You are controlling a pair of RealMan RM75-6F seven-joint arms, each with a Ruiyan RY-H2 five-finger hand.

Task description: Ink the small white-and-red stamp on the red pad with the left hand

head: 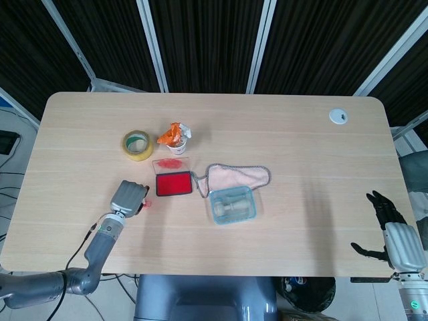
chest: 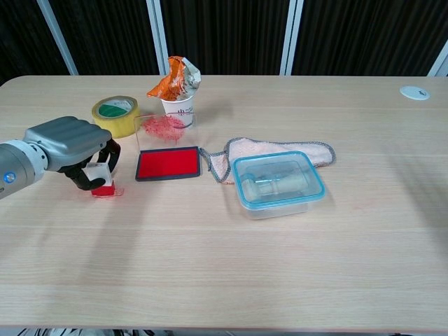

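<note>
My left hand (chest: 73, 142) (head: 129, 196) grips the small white-and-red stamp (chest: 102, 181), whose red base stands on the table over a red print, a short way left of the red pad (chest: 168, 163) (head: 174, 184). The pad lies open with its clear lid (chest: 164, 127) raised behind it. In the head view the stamp is almost hidden under the hand. At the table's near right edge my right hand (head: 390, 227) hangs with fingers spread, holding nothing.
A yellow tape roll (chest: 115, 115) and a paper cup stuffed with an orange wrapper (chest: 177, 89) sit behind the pad. A pink cloth (chest: 276, 149) and a clear blue-rimmed box (chest: 278, 182) lie right of it. A white disc (head: 338, 116) is at the far right.
</note>
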